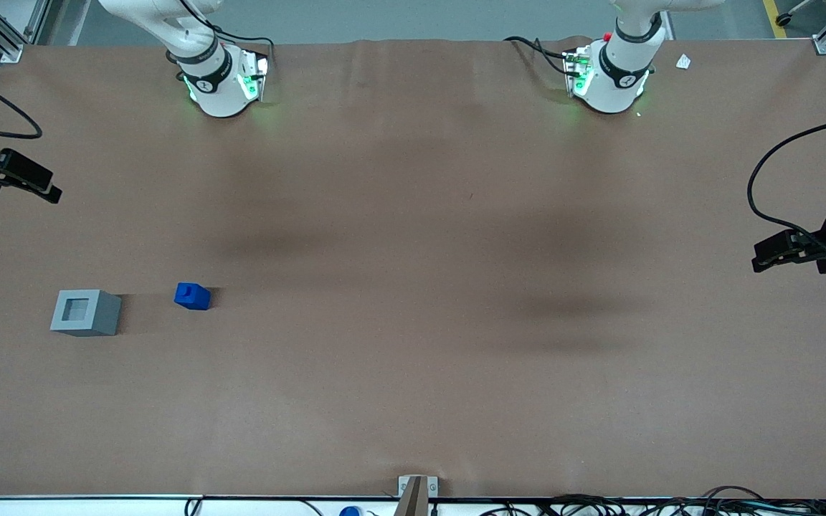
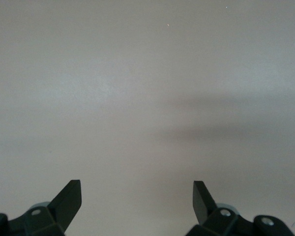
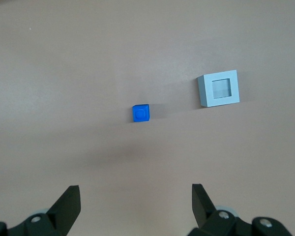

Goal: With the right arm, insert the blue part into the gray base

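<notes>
Claw: the right arm's gripper (image 3: 135,204) hung high over the desk with its fingers spread wide, nothing between them. In the front view it was mostly cut off at the desk's edge on the working arm's end, so only a black chunk of it (image 1: 8,175) showed there.

Right arm: only its white base (image 1: 218,82) was visible near the desk edge farthest from the front camera. The upper links ran out of the picture.

Blue part: the blue part (image 1: 192,296) sat on the bare brown desk (image 1: 413,358), toward the working arm's end. The wrist view showed a round stud (image 3: 140,114) on its upward face.

Gray base: the gray base (image 1: 86,312) stood beside the blue part, closer to the desk's working-arm edge and apart from it, not touching. Its square recess faced up, with nothing in it.

Hard to make out: a small white scrap (image 1: 683,62) lay near the corner at the parked arm's end, too tiny to identify.

Writing: small marks on the black band at the arm's base, too small to read.
</notes>
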You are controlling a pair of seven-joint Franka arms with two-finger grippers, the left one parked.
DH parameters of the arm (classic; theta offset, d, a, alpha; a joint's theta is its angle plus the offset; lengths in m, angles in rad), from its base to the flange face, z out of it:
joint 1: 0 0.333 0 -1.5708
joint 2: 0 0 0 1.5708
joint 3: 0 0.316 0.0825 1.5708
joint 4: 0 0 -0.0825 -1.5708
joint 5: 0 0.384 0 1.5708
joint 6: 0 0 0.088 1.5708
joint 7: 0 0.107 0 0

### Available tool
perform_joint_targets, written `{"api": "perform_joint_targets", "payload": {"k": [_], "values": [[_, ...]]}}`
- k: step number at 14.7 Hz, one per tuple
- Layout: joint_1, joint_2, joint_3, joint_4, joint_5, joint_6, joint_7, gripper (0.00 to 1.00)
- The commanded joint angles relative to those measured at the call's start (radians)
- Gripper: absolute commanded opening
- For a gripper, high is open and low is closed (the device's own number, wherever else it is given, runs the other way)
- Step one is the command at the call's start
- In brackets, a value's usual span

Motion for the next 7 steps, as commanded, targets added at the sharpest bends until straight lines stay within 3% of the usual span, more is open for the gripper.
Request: {"api": "perform_joint_targets", "payload": {"k": [1, 7], "values": [[-0.004, -0.005, 0.001, 0.002, 0.004, -0.007, 0.016, 1.00], [-0.010, 0.000, 0.000, 0.014, -0.017, -0.001, 0.002, 1.00]]}}
